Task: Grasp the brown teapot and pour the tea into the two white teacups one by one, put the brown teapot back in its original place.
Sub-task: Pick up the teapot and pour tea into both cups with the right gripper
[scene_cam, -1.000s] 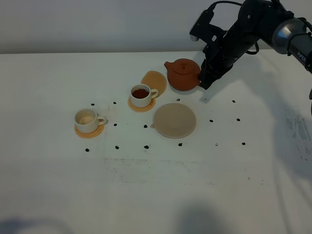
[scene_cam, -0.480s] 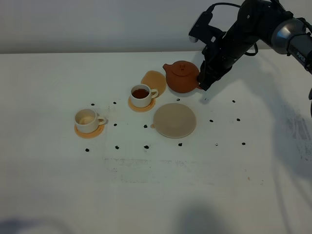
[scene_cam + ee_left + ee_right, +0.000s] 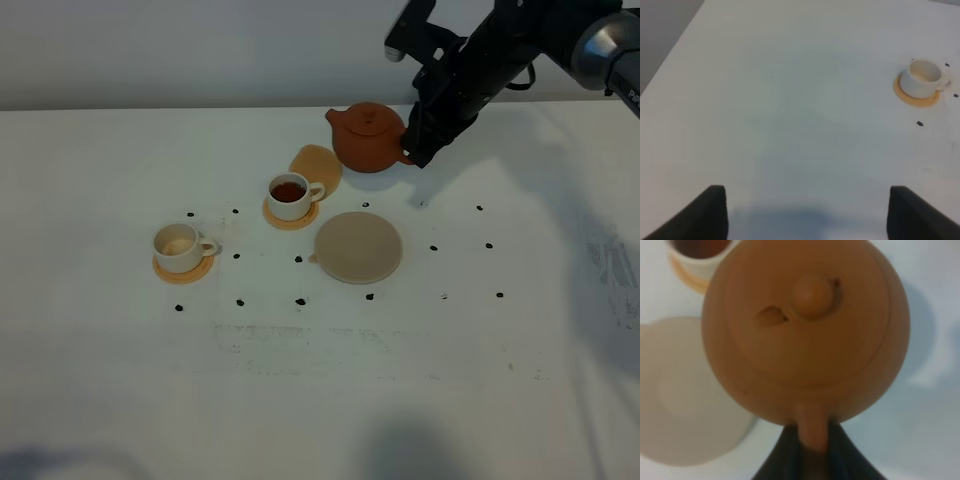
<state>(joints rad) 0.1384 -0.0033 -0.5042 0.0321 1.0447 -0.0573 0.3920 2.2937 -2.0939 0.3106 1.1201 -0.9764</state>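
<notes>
The brown teapot (image 3: 368,140) is hanging upright in the right gripper (image 3: 410,150), lid on, spout pointing toward the left of the high view. It is sitting out past the far edge of the trivet (image 3: 358,247), apart from it and, going by the offset shadow, lifted off the table (image 3: 320,400).

From the right wrist camera the brown teapot (image 3: 807,330) is filling the picture, and the right gripper (image 3: 812,440) is pinching its loop handle (image 3: 812,425), jaws pressed tight against either side. The trivet (image 3: 685,390) is showing pale and bare beside the pot.

The filled teacup (image 3: 290,193) is holding dark tea and standing on its coaster (image 3: 291,216), just beside the trivet. A loose orange-tan disc (image 3: 316,164) is lying flat between that cup and the pot. The other teacup (image 3: 180,245) is standing well apart to the left on its own coaster (image 3: 183,270), its inside looking pale. Black dots (image 3: 300,300) are speckling the table around them.

Over on the other side, the left gripper (image 3: 807,215) is hovering above bare table with its jaws spread wide and nothing between them; the other teacup (image 3: 922,78) is showing far off in its view.
</notes>
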